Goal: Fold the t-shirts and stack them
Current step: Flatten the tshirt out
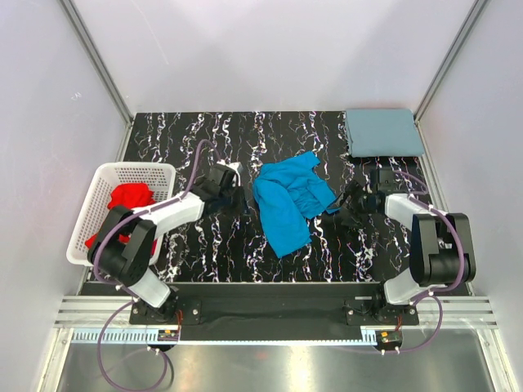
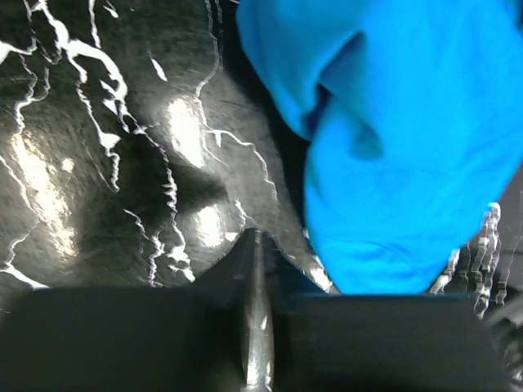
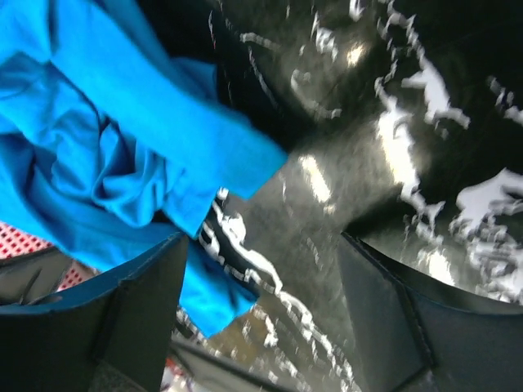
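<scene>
- Top view: the grey-blue shirt (image 1: 383, 132) lies folded at the far right corner of the tabletop (image 1: 204, 257); that one looks done; the bright blue shirt (image 1: 288, 200) lies crumpled in the middle, not folded yet; red shirts (image 1: 131, 198) sit in the basket (image 1: 90, 237).
- Left wrist view: the left gripper (image 2: 253, 245) is squeezed together just beside the blue shirt; I see no cloth in it.
- Right wrist view: the right gripper (image 3: 261, 245) is wide and holds nothing; the blue shirt lies by one finger.
</scene>
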Tool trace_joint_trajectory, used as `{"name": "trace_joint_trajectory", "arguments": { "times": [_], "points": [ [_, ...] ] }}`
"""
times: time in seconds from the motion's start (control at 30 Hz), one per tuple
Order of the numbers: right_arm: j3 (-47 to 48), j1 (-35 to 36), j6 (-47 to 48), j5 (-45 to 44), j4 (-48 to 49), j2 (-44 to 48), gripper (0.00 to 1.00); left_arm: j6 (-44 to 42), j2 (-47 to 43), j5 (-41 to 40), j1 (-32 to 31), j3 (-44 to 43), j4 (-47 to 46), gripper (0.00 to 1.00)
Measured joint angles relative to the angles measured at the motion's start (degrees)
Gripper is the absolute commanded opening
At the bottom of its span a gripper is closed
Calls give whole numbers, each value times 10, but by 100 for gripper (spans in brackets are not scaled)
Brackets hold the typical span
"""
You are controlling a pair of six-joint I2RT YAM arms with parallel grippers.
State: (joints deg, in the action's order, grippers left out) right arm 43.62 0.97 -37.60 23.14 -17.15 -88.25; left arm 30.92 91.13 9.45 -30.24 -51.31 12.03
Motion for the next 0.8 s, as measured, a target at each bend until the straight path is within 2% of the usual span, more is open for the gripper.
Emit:
{"name": "trace_joint_trajectory", "arguments": {
  "times": [0.03,0.1,0.27,0.5,0.53,0.6,0.63,0.67,0.7,0.73,0.8],
  "points": [
    [-10,0,-1,-5,19,0,78,-2,-5,7,1,3,-2,41],
    [-32,0,-9,-4,66,5,75,6,-19,26,-2,10,-6,60],
    [-104,0,-33,12,235,19,75,23,-29,46,-25,23,-31,66],
    [-127,0,-43,21,361,-14,72,69,-10,88,-35,93,-91,67],
    [-129,0,-46,19,369,-15,71,76,-3,99,-34,93,-99,65],
    [-133,0,-48,14,378,-15,67,83,5,101,-35,91,-117,51],
    [-136,0,-49,9,381,-15,62,86,10,103,-36,91,-123,41],
    [-138,0,-49,5,385,-15,59,91,17,104,-36,91,-128,21],
    [-140,1,-50,0,386,-15,56,96,24,105,-36,91,-131,11],
    [-142,0,-52,-5,386,-15,41,97,34,106,-36,90,-133,2],
    [-146,1,-50,-18,382,-15,20,99,47,115,-35,87,-135,0]
  ]
}}
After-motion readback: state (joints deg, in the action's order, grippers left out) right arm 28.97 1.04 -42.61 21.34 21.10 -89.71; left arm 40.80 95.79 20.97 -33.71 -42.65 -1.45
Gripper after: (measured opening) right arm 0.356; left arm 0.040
